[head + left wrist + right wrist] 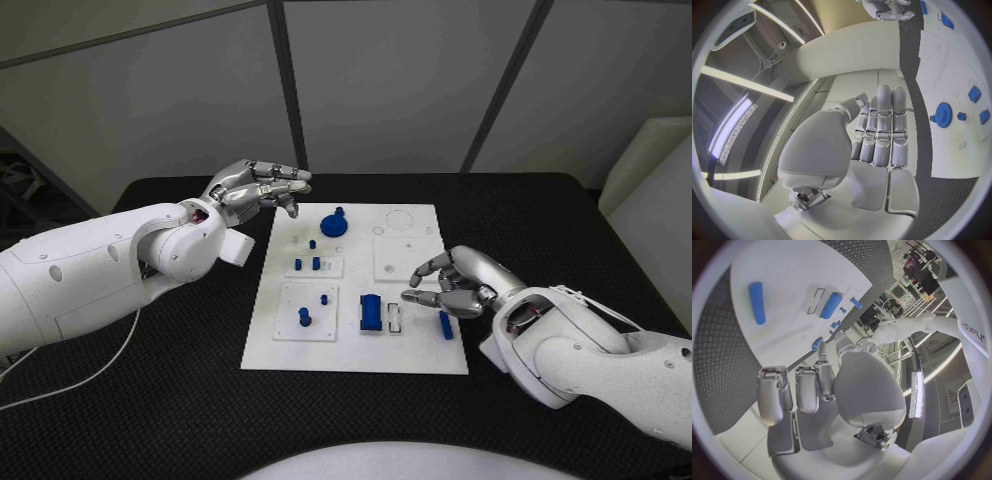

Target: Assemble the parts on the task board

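Observation:
The white task board (361, 345) lies in the middle of the black table. A blue gear (335, 223) stands near its far edge, small blue pegs (307, 264) sit in the plates on its left half, and a blue block (371, 313) stands near the middle. A blue cylinder (446, 325) lies flat by the board's right edge. My right hand (454, 283) hovers just beyond this cylinder with loosely bent fingers, holding nothing. My left hand (257, 188) is raised off the board's far left corner, empty. The cylinder (756, 302) and the gear (943, 114) also show in the wrist views.
A white raised plate (400, 257) sits on the board's right half. Black table (144, 400) surrounds the board on all sides. Grey wall panels stand behind the table's far edge.

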`<state>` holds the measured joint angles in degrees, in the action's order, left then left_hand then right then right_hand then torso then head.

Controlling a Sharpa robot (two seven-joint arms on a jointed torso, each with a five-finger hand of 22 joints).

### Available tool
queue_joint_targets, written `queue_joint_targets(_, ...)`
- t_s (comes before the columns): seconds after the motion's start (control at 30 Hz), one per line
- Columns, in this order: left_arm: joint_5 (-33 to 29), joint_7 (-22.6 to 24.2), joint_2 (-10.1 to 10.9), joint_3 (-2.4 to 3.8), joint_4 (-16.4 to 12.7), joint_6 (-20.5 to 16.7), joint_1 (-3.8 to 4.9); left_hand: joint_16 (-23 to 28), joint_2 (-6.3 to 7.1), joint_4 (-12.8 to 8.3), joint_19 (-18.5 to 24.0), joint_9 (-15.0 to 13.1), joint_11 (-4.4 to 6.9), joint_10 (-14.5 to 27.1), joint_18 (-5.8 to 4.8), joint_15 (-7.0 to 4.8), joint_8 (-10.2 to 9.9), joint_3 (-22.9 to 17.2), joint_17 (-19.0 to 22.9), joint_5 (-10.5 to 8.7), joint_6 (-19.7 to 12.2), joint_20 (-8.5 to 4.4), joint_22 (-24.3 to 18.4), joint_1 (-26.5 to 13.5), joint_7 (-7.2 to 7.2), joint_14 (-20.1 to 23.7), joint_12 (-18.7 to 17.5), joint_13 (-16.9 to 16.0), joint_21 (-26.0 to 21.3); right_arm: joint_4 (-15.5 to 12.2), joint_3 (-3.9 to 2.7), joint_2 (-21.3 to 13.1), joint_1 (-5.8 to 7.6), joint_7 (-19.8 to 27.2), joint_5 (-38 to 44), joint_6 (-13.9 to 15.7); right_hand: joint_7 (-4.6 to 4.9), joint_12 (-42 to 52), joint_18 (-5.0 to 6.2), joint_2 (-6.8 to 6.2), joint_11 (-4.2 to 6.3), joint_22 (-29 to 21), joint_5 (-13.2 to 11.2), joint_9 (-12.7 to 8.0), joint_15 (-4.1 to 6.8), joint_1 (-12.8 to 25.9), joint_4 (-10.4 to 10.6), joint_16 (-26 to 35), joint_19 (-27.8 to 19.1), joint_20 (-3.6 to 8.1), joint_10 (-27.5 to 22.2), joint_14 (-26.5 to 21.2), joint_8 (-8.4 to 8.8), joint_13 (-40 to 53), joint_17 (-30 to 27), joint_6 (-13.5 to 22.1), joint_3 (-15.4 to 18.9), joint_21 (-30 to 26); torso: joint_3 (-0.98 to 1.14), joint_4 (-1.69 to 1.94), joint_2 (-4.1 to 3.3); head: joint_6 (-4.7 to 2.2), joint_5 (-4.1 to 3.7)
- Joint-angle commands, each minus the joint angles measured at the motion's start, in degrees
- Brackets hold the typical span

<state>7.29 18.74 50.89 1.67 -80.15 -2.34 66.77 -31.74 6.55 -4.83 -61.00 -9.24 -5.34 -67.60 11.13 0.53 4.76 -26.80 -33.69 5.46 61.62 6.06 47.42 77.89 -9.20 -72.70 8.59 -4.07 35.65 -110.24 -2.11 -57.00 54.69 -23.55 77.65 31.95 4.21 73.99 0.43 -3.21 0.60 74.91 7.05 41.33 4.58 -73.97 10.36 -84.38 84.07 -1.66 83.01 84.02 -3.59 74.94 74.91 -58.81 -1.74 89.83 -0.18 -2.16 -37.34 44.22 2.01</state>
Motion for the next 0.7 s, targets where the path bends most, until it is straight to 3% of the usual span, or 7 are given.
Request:
queue_joint_targets(0.03, -0.24, 0.26, -0.03, 0.03, -0.1, 0.4, 0.06, 0.24, -0.51, -0.02, -0.2, 0.08, -0.03, 0.43, -0.66, 0.03, -0.35, 0.25, 0.08, -0.25, -0.37, 0.36, -0.09, -0.04, -0.05, -0.26, -0.12, 0.06, -0.02, -0.88, -0.14, -2.58, 0.04, 2.42, -2.9, -3.76, 0.04, -0.45, -0.41, 0.52, -0.35, 15.06, 0.4, -1.78, -0.39, -0.12, -0.01, 0.17, 5.91, -0.45, 0.06, 3.75, 0.18, 3.58, 4.87, 0.03, 0.51, 0.12, -0.04, -0.1, 0.1, -0.32, -0.67)
queue_joint_targets(0.17, -0.24, 0.29, -0.13, 0.02, -0.17, 0.41, 0.05, 0.45, -0.6, 0.03, -0.3, 0.12, -0.02, 0.48, -0.64, 0.04, -0.43, 0.45, 0.06, -0.25, -0.34, 0.39, -0.35, -0.15, -0.04, -0.27, -0.14, 0.05, -0.39, -0.95, -0.18, -4.92, 0.03, -0.01, -0.6, -6.94, -0.07, -0.55, -0.43, 0.6, -0.28, 15.09, 0.43, -3.33, -0.37, -0.19, 0.0, 0.17, 5.93, -0.5, 0.1, 3.76, 0.07, 3.5, 4.92, -0.9, 0.88, 0.17, -0.09, -0.13, 0.23, -0.34, -1.21)
queue_joint_targets(0.3, -0.25, 0.32, -0.11, 0.01, -0.34, 0.42, 0.03, 0.45, -0.6, 0.03, -0.3, 0.12, -0.02, 0.48, -0.64, 0.04, -0.43, 0.45, 0.06, -0.25, -0.34, 0.39, -0.35, -0.15, -0.04, -0.27, -0.14, 0.05, -0.39, -0.83, -0.17, -6.25, -0.01, -3.36, 2.88, -9.4, -0.16, -0.81, -0.41, 0.31, -0.22, 15.05, 0.43, -4.4, -0.34, 0.33, 0.36, 0.34, 5.9, -0.5, 0.06, 3.71, 0.02, 3.31, 4.68, -1.66, 1.56, 0.09, 0.02, -0.09, 0.16, -0.24, -1.6)
queue_joint_targets(0.43, -0.25, 0.35, 0.02, 0.0, -0.56, 0.43, -0.03, 0.45, -0.6, 0.03, -0.3, 0.12, -0.02, 0.48, -0.64, 0.04, -0.43, 0.45, 0.06, -0.25, -0.34, 0.39, -0.35, -0.15, -0.04, -0.27, -0.14, 0.05, -0.39, -0.73, -0.06, -6.89, -0.14, -7.94, 7.46, -11.97, -0.42, -1.45, -0.32, -0.46, -0.05, 14.85, 0.43, -5.25, -0.22, 1.91, 1.78, 0.72, 5.74, -0.42, -0.14, 3.58, -0.17, 2.86, 4.15, -2.96, 2.84, -0.27, -0.02, -0.13, 0.18, -0.2, -1.94)
queue_joint_targets(0.7, -0.25, 0.43, 0.0, 0.0, -0.62, 0.52, -0.13, 0.45, -0.6, 0.03, -0.3, 0.12, -0.02, 0.48, -0.64, 0.04, -0.43, 0.45, 0.06, -0.25, -0.34, 0.39, -0.35, -0.15, -0.04, -0.27, -0.14, 0.05, -0.39, 0.03, 0.18, -6.09, -0.73, -12.41, 11.12, -13.33, -0.63, -1.87, -0.27, -2.11, 0.13, 14.74, 0.6, -5.83, -0.04, 3.32, 4.77, 1.02, 5.66, -0.25, -0.23, 3.52, -0.13, 2.58, 3.84, -3.55, 3.6, -0.48, 0.01, -0.16, 0.21, -0.16, -2.19)
